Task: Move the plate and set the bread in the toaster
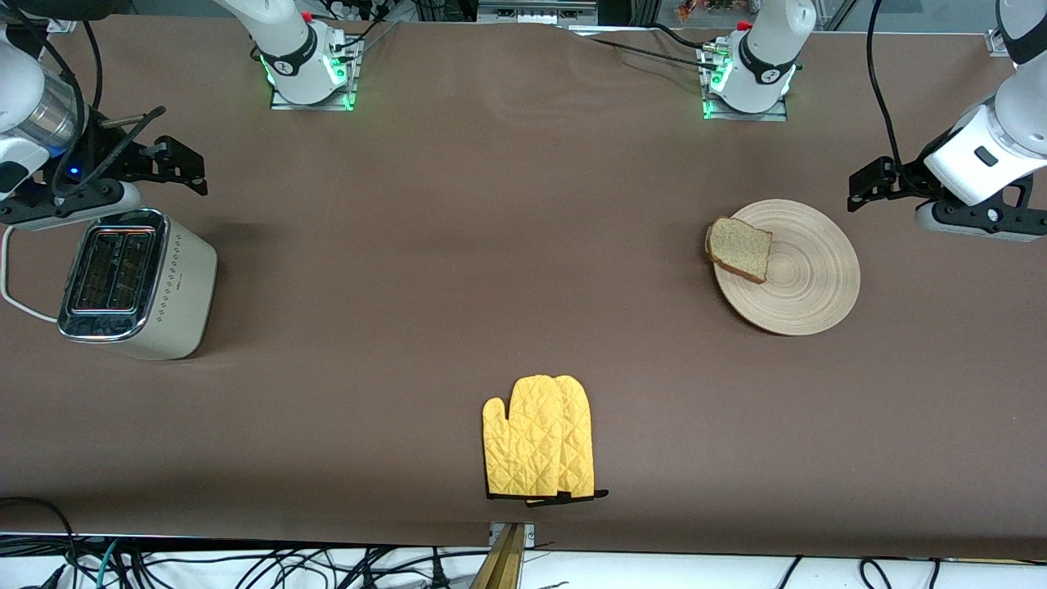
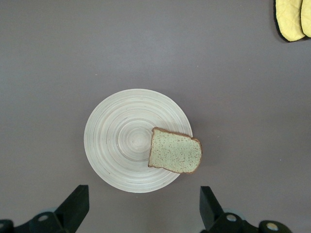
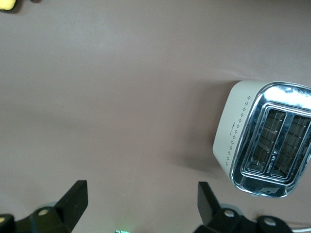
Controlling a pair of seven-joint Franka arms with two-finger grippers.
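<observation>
The round wooden plate (image 1: 810, 278) lies on the brown table toward the left arm's end. A brown speckled bread slice (image 1: 740, 249) rests on its rim, overhanging the edge on the side toward the toaster. The cream toaster (image 1: 135, 282) with a chrome top stands at the right arm's end, both slots empty. My left gripper (image 1: 869, 184) hangs open over the table beside the plate, holding nothing. In the left wrist view the plate (image 2: 116, 145) and bread (image 2: 175, 151) lie ahead of the open gripper (image 2: 143, 194). My right gripper (image 1: 181, 164) hangs open beside the toaster (image 3: 265, 141), empty (image 3: 142, 189).
A yellow quilted oven mitt (image 1: 540, 438) lies near the table's front edge, midway between the arms. Its corner shows in the left wrist view (image 2: 291, 19). A white cord (image 1: 8, 282) runs from the toaster toward the table's end. Both arm bases (image 1: 307, 61) stand along the back edge.
</observation>
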